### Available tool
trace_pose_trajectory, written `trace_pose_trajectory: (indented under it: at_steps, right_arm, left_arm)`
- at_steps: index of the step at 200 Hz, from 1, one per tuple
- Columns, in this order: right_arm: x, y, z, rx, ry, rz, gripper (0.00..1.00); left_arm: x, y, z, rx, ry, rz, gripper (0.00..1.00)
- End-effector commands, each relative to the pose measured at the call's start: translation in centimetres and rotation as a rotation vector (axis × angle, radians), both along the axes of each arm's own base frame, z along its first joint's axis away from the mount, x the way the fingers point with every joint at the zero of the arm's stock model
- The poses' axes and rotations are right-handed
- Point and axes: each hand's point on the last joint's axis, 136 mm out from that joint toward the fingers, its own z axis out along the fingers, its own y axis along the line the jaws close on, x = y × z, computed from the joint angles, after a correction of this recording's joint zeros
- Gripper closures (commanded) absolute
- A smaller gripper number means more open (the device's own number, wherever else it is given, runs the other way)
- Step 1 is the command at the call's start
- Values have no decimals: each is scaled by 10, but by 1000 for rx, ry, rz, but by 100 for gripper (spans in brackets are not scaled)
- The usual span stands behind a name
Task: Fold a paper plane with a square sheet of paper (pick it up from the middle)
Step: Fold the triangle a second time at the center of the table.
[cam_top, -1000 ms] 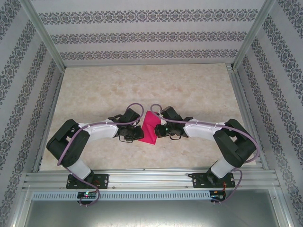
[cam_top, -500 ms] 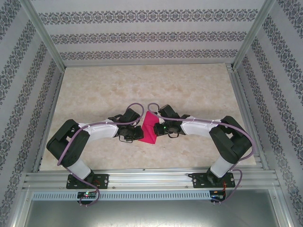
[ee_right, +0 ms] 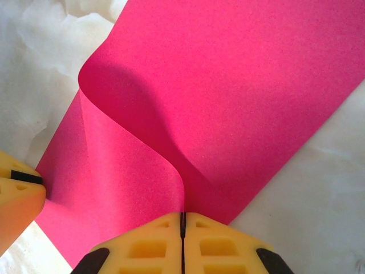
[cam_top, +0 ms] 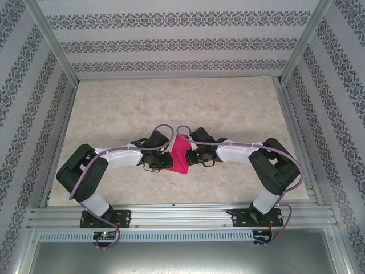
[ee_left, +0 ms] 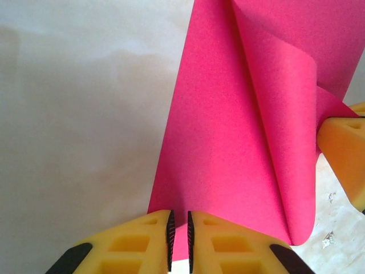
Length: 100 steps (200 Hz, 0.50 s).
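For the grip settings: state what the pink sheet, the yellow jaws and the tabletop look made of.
The sheet looks like thin matte paper: fine grain, curling softly without cracking. The jaws look like moulded yellow plastic or rubber, matte, with recessed pockets and black ribbed inner faces. The tabletop is cream and veined like marble, perhaps laminate; that stays open.

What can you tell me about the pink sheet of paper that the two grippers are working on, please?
The square sheet of paper is thin, plain magenta-pink and matte. One flap is curled over the rest in a soft, uncreased roll, so from above it looks narrower than square. It sits near the middle of the marbled table, between the two arms. The left gripper is partly open at one edge, and the right gripper is shut on the edge of the rolled-over flap on the opposite side.
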Motion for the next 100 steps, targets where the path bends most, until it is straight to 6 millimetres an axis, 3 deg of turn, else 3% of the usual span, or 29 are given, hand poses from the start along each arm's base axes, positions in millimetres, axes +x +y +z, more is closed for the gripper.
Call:
trace_pose_trajectory:
  at_steps: [1,100]
  right_arm:
    - [8,-4,-2,-25,-13,-15,93]
    - [6,-7,-12,-45,6,-15,94]
  left_arm:
    - [-7,10,-11,78,27,-14,81]
    - [-7,9,-10,75,26,-14,81]
